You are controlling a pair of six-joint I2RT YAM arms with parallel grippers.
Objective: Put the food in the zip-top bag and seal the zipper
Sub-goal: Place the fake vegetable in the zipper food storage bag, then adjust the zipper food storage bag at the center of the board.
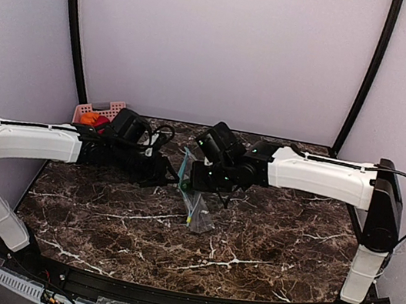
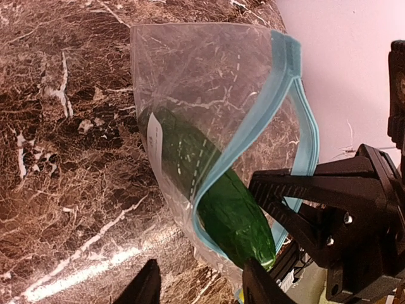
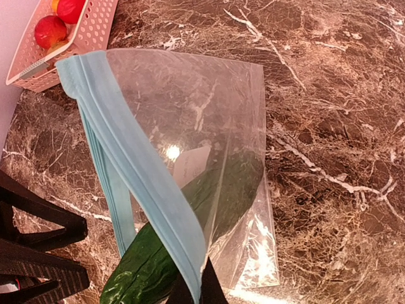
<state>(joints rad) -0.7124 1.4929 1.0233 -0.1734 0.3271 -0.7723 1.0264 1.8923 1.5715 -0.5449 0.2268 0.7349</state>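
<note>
Clear zip-top bag (image 3: 209, 107) mid-table btwn the arms, green cucumber (image 2: 215, 190) mostly inside, one end sticking out the mouth.
R gripper (image 3: 193, 288) pinched tight on teal zipper (image 3: 126, 158); L gripper (image 2: 202, 278) fingers spread by cucumber's outer end. Red fruit (image 3: 50, 30) in pink basket (image 3: 95, 25), far left.

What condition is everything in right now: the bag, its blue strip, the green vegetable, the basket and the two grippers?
zip-top bag: mouth open, held up by one edge.
zipper: unsealed, its two sides apart.
cucumber: partly inside the bag, one end sticking out of the mouth.
left gripper: open, near the cucumber's outer end.
right gripper: shut on the zipper.
pink basket: on the table, red fruit inside.
</note>
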